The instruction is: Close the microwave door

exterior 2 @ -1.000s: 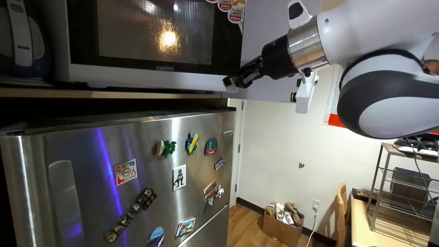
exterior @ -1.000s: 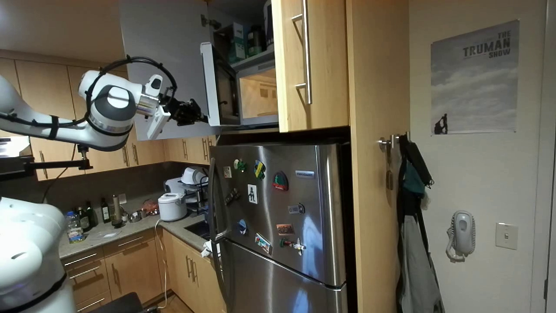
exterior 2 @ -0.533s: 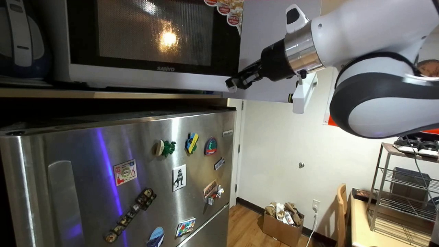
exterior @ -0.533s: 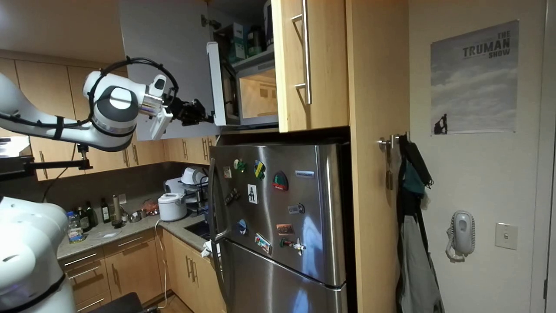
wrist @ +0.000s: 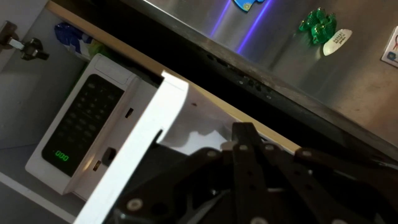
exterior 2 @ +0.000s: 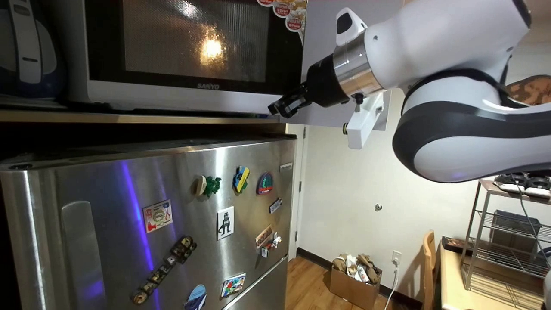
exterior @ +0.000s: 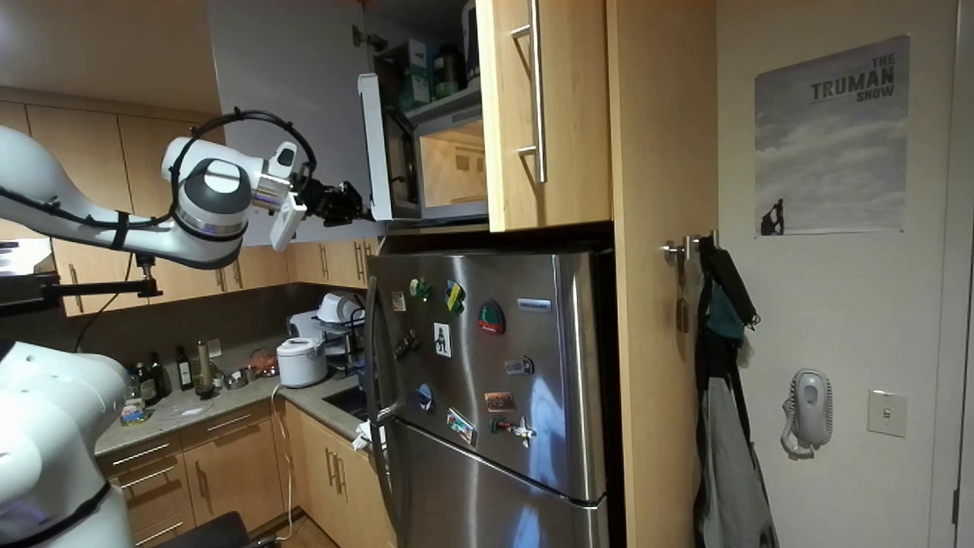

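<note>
- The hand (exterior 2: 280, 108) is narrow, its fingers (wrist: 245, 133) drawn together with nothing seen between them. It sits at the low free corner of the microwave door (exterior 2: 196, 51); whether it touches, I cannot tell.
- That door stands ajar, swung out past the front edge of the shelf, the wooden board (exterior 2: 150, 117) above the fridge (exterior: 472, 354).
- It should be light and stiff on its hinge. The frame (exterior 2: 185, 95) looks smooth, so the tips may slide off; the glass (exterior 2: 196, 38) is best spared knocks. No grip seems needed: press the frame by its free edge, a little above the corner, harder at the end.
- Only the wrist view shows the number pad (wrist: 82, 124), its green digits (wrist: 61, 155) and two slots (wrist: 129, 112).
- An exterior view shows the lit inside of the microwave (exterior: 453, 210); face-on to the glass, that gap is hidden.
</note>
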`<control>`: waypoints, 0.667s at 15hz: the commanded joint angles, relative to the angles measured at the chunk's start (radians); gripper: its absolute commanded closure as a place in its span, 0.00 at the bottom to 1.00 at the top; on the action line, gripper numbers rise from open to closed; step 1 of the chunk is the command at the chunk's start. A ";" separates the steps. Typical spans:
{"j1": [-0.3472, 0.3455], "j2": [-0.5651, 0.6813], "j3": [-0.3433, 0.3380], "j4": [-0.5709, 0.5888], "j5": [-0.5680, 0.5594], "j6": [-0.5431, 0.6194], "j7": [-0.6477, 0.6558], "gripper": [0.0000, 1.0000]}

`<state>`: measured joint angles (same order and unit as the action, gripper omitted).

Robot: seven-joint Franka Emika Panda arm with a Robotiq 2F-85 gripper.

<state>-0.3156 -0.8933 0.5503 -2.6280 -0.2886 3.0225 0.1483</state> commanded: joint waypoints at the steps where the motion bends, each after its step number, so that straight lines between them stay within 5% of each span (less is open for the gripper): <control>1: -0.076 0.040 0.073 0.081 0.015 -0.024 0.043 1.00; 10: -0.086 0.022 0.074 0.042 0.012 0.000 0.045 0.98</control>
<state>-0.4015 -0.8698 0.6239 -2.5867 -0.2872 3.0240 0.2025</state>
